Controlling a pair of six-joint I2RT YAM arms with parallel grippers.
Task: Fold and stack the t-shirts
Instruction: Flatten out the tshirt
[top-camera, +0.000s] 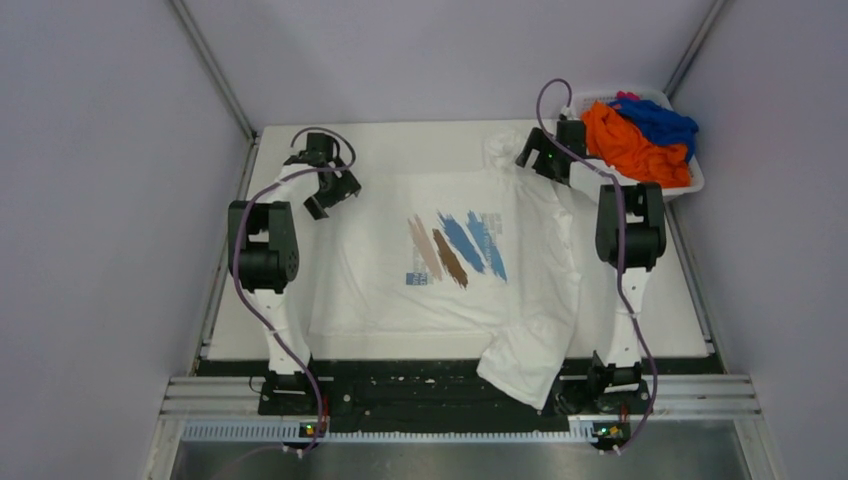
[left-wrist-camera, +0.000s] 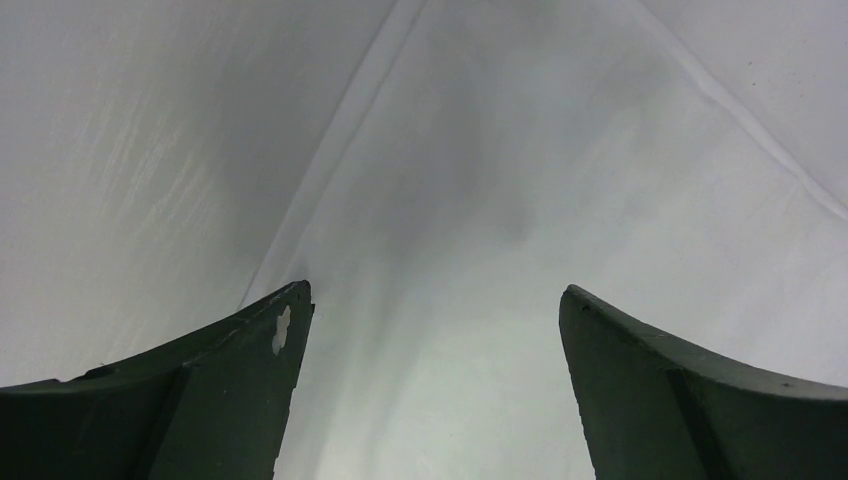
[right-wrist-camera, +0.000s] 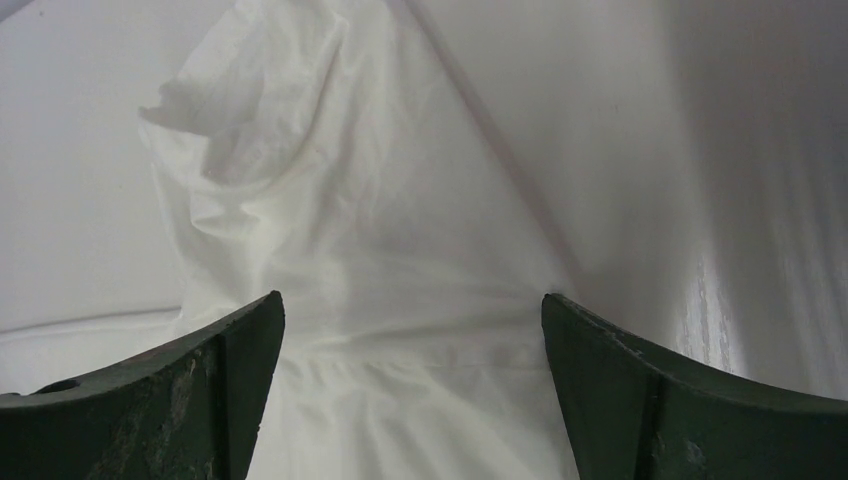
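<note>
1. At the left pincer (top-camera: 328, 190): spread wide, pinching nothing. Poised low over the left margin of the white t-shirt (top-camera: 450, 250), probably to take that side for a fold.
2. Wrist view, same pincer: cloth edge running slantwise past its left fingertip (left-wrist-camera: 285, 310), bare table (top-camera: 670, 300) outboard of that, shirt fabric filling the gap between the fingers. Suits a pinch on the hem; contact with the cloth not determinable.
3. Between the two pincers: shirt lying print-up and mostly flat. Right flank doubled inward on itself, one flap drooping over the table's near edge, well behind both pincers. Not yet a tidy fold.
4. At the right pincer (top-camera: 537, 152): likewise spread, holding nothing. Crumpled sleeve straight ahead of its fingers, a hem crossing between the tips. Likely placed to smooth or tuck that sleeve.
5. Just right of the right pincer: basket (top-camera: 696, 183) holding the orange (top-camera: 625, 145), blue (top-camera: 662, 120) and pink-red (top-camera: 627, 97) shirts, bunched and unfolded. Presumably queued for later.
</note>
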